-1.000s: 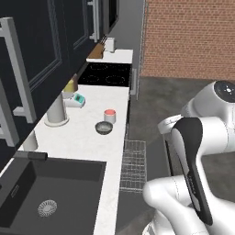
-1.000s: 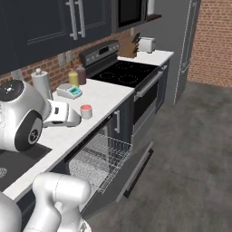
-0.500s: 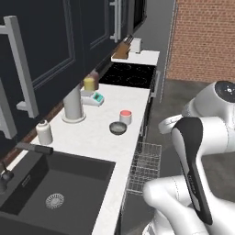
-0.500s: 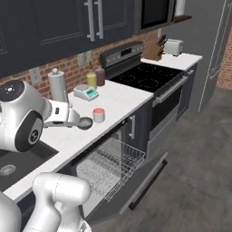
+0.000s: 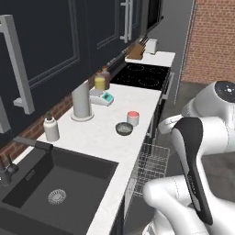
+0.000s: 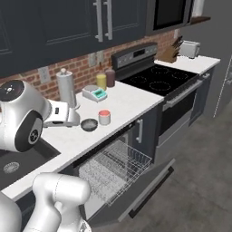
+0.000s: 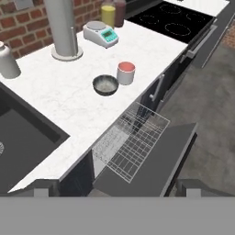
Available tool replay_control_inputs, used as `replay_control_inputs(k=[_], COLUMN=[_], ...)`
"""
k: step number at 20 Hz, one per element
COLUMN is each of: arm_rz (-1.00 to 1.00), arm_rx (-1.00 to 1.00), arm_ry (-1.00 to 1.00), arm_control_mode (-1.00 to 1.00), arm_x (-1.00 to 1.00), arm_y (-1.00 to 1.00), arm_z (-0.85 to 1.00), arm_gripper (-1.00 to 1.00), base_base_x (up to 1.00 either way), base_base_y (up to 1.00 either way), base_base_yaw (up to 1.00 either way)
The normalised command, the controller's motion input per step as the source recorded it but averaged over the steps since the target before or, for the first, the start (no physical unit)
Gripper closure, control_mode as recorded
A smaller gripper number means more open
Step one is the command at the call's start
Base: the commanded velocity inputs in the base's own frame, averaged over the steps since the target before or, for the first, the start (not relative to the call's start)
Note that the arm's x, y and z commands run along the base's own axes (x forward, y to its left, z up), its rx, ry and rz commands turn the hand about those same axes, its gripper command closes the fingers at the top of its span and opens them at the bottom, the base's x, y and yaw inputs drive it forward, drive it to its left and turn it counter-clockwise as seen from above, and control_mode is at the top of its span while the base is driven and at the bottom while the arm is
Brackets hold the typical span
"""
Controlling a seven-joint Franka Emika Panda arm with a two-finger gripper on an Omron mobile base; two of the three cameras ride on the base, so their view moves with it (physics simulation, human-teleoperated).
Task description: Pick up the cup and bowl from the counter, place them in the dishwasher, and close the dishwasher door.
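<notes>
The white cup (image 7: 126, 72) with its reddish inside stands upright on the white counter (image 7: 69, 108) near the front edge. The dark metallic bowl (image 7: 105, 85) sits right beside it, on the sink side. Both appear again as the cup (image 5: 133, 118) and bowl (image 5: 124, 129), and as the cup (image 6: 104, 117) and bowl (image 6: 89, 124). Below them the dishwasher door (image 7: 153, 167) hangs down open, and the wire rack (image 7: 133, 140) is pulled out over it. My gripper (image 7: 115, 187) is open and empty, held high above the door, well away from cup and bowl.
A tall grey cylinder (image 7: 62, 27), a scale (image 7: 101, 33), two bottles (image 7: 110, 13) and a white pump bottle (image 7: 7, 60) stand along the brick wall. The black sink (image 7: 20, 137) lies to the left, the stove (image 7: 176, 18) beyond the cup. The rack (image 6: 115, 165) juts into the aisle.
The whole picture has shifted: the base has turned left toward the counter, shifting cup, bowl and open dishwasher to the right in view. Cup and bowl stay put on the counter. The gripper stays open.
</notes>
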Motion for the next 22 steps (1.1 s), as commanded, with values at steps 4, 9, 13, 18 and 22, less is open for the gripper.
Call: replay_control_inputs(k=[4,9,13,18,22], arm_rz=[0.0,0.04,0.05,-0.04,-0.21], arm_rx=[0.0,0.02,0.08,0.15,0.09], arm_ry=[0.0,0.06,0.12,0.09,0.16], arm_control_mode=[1.0,-1.0,-1.0,-1.0,-1.0], arm_x=[0.0,0.36,0.98,0.98,1.0], arm_y=[0.0,0.0,-0.04,-0.17,0.0], arm_z=[0.0,-0.02,-0.14,-0.25,-0.4], arm_gripper=[-1.0,-1.0,-1.0,-1.0,-1.0], base_base_x=[0.42,0.42,0.0,0.0,0.0], base_base_y=[0.18,0.04,0.0,0.0,0.0], base_base_yaw=[0.26,0.11,0.0,0.0,0.0])
